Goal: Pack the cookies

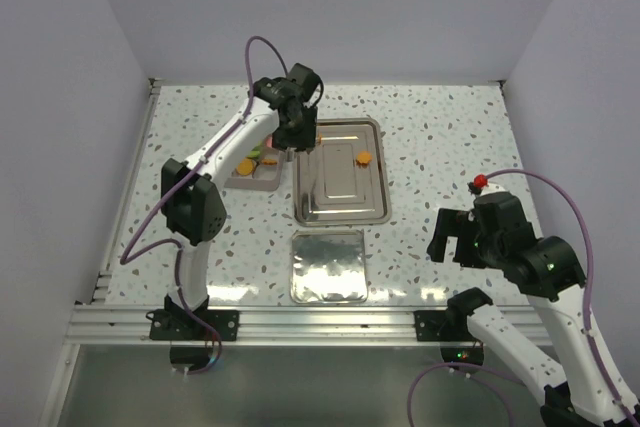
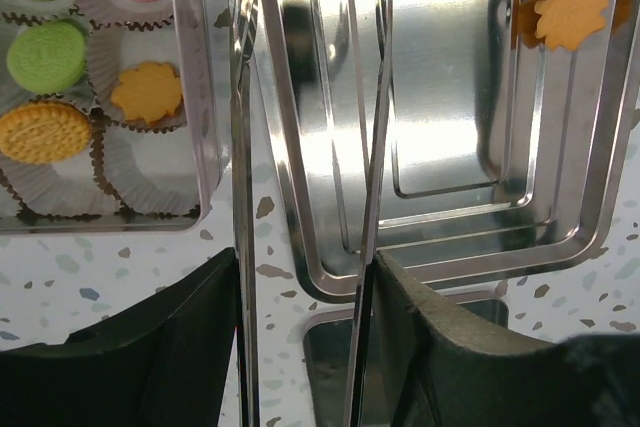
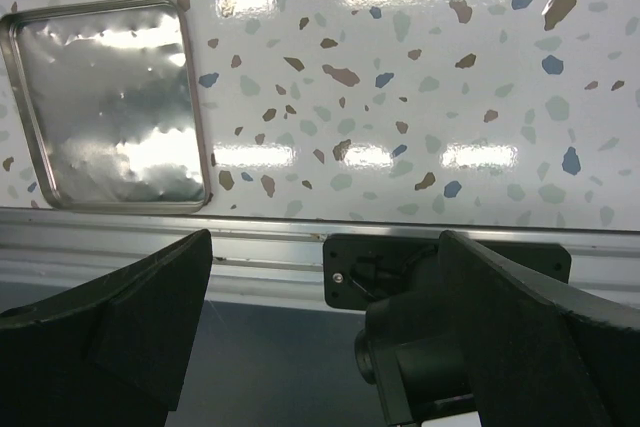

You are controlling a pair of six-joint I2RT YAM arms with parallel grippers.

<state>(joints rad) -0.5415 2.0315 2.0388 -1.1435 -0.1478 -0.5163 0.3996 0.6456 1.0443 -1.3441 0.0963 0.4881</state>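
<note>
Pale lilac walls are closing in a white speckled table [image 1: 450, 137], and overhead light is glaring off the metal on it. At the table's centre a steel tray [image 1: 340, 209] is lying, with one orange flower-shaped cookie [image 2: 570, 12] sitting toward its 1 o'clock corner and another orange one toward its 11 o'clock. The other cookies [image 2: 147, 92] are resting in paper cups inside a box [image 1: 262, 185] at the tray's 9 o'clock. Two greens, a pink, an orange flower and a round golden one are showing, the last one's embossing too fine to read. The frame edge is cutting the box off, and from above the arm is hiding part of it.

The left gripper [image 2: 305, 259] is hanging over the tray's 9 o'clock rim, fingers at a middling gap and pressing on a pair of thin metal blades [image 2: 240, 147]. The right gripper [image 3: 325, 237] is hovering at the table's 4 o'clock, spread wide and holding nothing. A shallow shiny pan [image 1: 328, 267] is lying at the tray's 6 o'clock
</note>
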